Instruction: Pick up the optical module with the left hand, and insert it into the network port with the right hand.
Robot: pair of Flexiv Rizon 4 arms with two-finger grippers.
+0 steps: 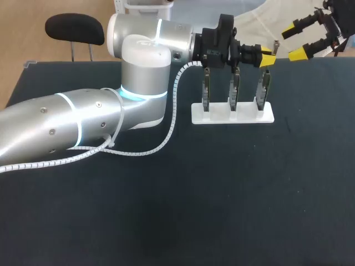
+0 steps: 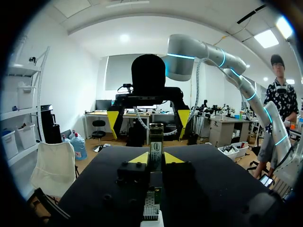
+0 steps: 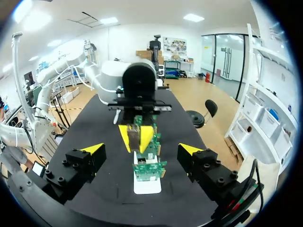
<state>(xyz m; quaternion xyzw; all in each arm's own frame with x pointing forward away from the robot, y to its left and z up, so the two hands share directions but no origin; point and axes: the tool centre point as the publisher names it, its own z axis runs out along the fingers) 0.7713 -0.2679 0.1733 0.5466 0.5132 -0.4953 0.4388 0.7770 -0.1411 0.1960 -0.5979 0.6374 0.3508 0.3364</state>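
Observation:
The optical module [image 2: 155, 147], a slim metal piece, is held upright between the yellow tips of my left gripper [image 2: 156, 158], which is shut on it. In the head view this left gripper [image 1: 267, 57] hovers just above the rightmost of three upright network cards [image 1: 263, 87] in a white rack [image 1: 233, 114]. My right gripper [image 1: 288, 44] hangs open at the far right, beyond the rack and facing the left gripper. From the right wrist view, the right gripper [image 3: 142, 150] stands wide open, with the module [image 3: 135, 138] and the rack's green cards [image 3: 149, 168] ahead of it.
The left arm's silver body [image 1: 141, 83] and its white coiled cable [image 1: 166, 138] lie across the dark table's left half. The rack stands at the far middle-right of the table [image 1: 222, 199].

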